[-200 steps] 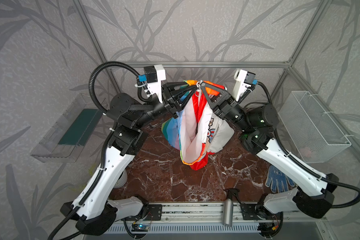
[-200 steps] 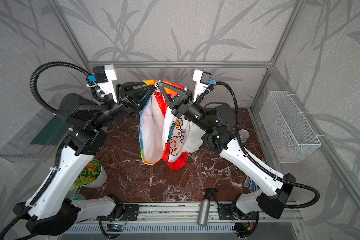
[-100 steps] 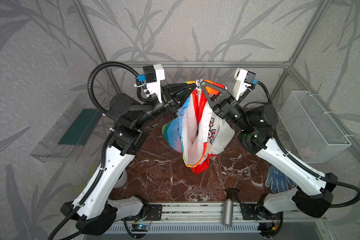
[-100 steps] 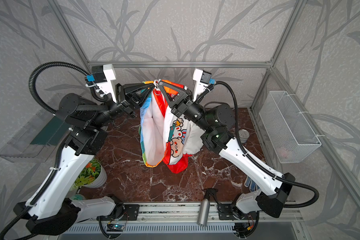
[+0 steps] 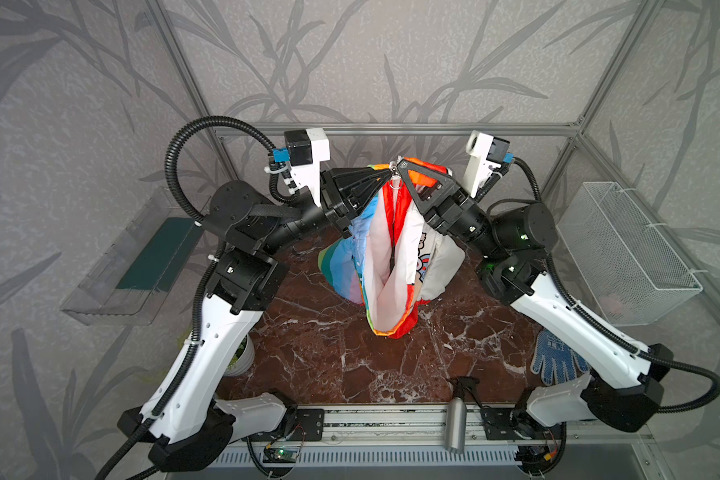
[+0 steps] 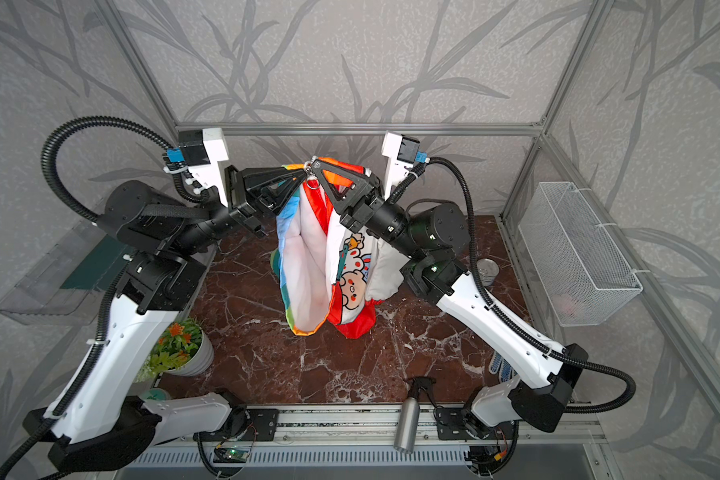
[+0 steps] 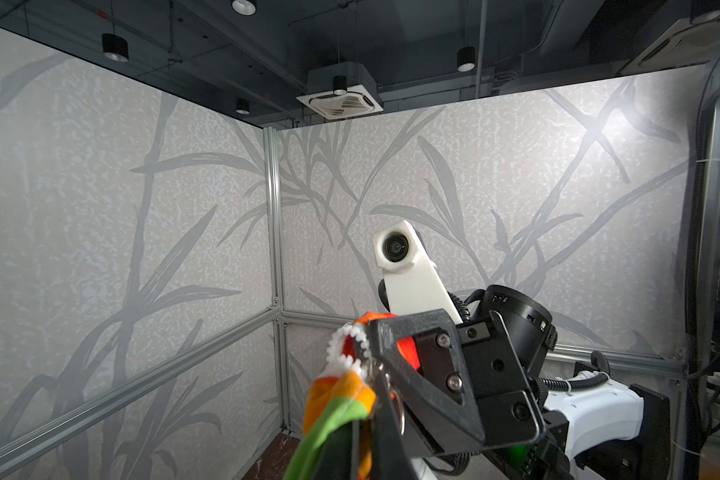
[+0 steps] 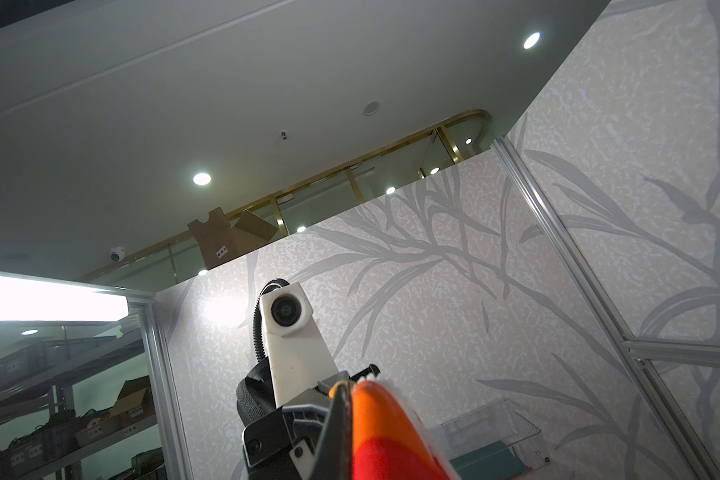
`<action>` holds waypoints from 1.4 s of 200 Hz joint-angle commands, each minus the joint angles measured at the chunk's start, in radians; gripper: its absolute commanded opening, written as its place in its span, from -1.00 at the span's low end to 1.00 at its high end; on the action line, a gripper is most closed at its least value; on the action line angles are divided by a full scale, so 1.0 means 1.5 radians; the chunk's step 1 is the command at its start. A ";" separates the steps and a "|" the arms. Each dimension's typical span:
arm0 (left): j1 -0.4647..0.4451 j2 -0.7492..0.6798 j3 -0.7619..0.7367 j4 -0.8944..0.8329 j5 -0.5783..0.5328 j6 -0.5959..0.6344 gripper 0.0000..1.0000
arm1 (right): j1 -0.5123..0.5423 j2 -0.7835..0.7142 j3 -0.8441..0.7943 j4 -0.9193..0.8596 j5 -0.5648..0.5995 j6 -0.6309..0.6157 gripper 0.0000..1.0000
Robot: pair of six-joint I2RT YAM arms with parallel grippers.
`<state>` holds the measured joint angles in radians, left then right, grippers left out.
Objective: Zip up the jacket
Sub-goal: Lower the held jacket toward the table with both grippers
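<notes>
The jacket (image 5: 387, 266) hangs mid-frame above the table (image 5: 329, 374). The left tool (image 5: 381, 178) and right tool (image 5: 400, 167) are both clamped on its top. Its cartoon animals (image 6: 352, 282) show plainly in a top view. The white zipper teeth (image 7: 341, 349) show only in the left wrist view.

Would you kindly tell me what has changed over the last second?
The left gripper closed on the jacket at its top edge, right beside the right gripper. The right gripper stayed shut on the jacket, which still hangs above the table; the glove has not moved.
</notes>
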<state>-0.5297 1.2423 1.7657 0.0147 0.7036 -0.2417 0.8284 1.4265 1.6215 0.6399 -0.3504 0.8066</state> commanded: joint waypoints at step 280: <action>0.082 0.151 -0.443 0.279 0.093 -0.221 -1.00 | -0.114 -0.114 -0.633 0.101 0.192 0.276 0.84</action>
<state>-0.4042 1.4899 1.1137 0.3744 0.8253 -0.5583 0.6415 1.3880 0.6945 0.9787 -0.1223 1.2194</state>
